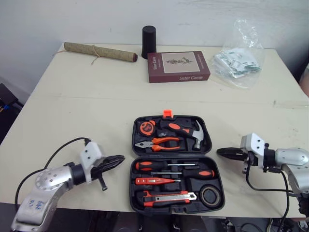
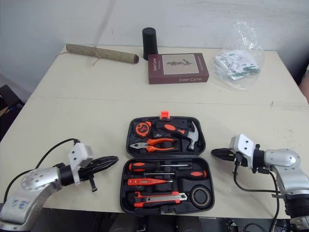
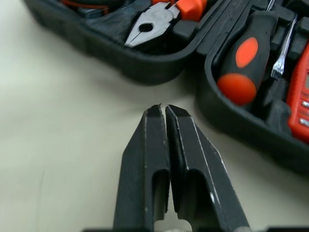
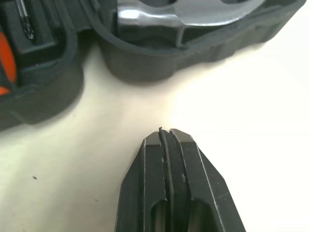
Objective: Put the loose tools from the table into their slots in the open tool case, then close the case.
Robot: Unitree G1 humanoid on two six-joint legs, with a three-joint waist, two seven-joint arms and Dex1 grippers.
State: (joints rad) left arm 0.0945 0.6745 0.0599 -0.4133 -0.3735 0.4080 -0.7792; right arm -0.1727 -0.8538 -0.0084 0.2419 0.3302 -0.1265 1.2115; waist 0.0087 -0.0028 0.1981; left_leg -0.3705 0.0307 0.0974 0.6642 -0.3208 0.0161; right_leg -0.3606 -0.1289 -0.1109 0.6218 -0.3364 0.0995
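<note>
1. Open tool case [image 1: 172,155] sits near-centre on the table [image 1: 96,106], hinge and slotted screwdrivers [image 1: 166,166] running left-right.
2. Left gripper [image 1: 120,158], fingers together, points right at it.
3. Right gripper [image 1: 219,152], likewise closed, points left.

The two head views look forward and down from above the near edge of the table [image 1: 96,106], taking in the whole open tool case [image 1: 171,155] lying between the left pincer [image 1: 121,158] and the right pincer [image 1: 219,152], and they share nearly one scene (the right eye's sits slightly shifted). The left wrist view sits low and very close behind its fingertips [image 3: 154,116], facing the case's seam just ahead of them, with pliers [image 3: 149,29] and a screwdriver handle [image 3: 241,63] beyond. The right wrist view, equally close, faces that seam from the opposite side, the hammer head [image 4: 203,14] just beyond its own tips.
</note>
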